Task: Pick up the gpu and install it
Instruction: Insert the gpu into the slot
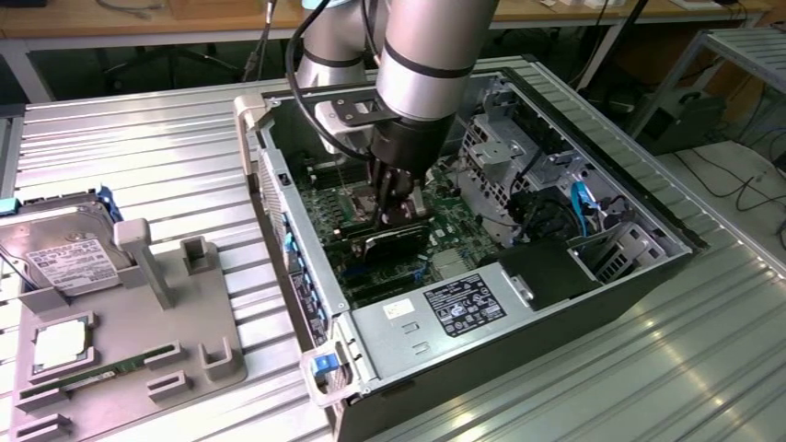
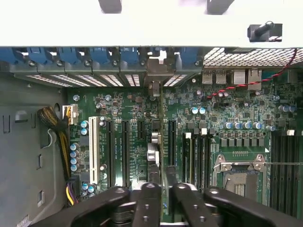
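Black gpu pinched edge-on in your tool over motherboard; misalignment risks bending its bracket

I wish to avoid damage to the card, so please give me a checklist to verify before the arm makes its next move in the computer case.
1. The gpu is inside the open case, over the motherboard: ok.
2. The gripper is directly at the gpu's upper edge: ok.
3. The gpu is fully pressed into its slot: cannot tell.
4. The expansion slots beside the card are free of cables: ok.
5. The yellow and black cable bundle lies away from the card, at the board's edge: ok.
6. The hard drive is out of the way on the grey holder outside the case: ok.
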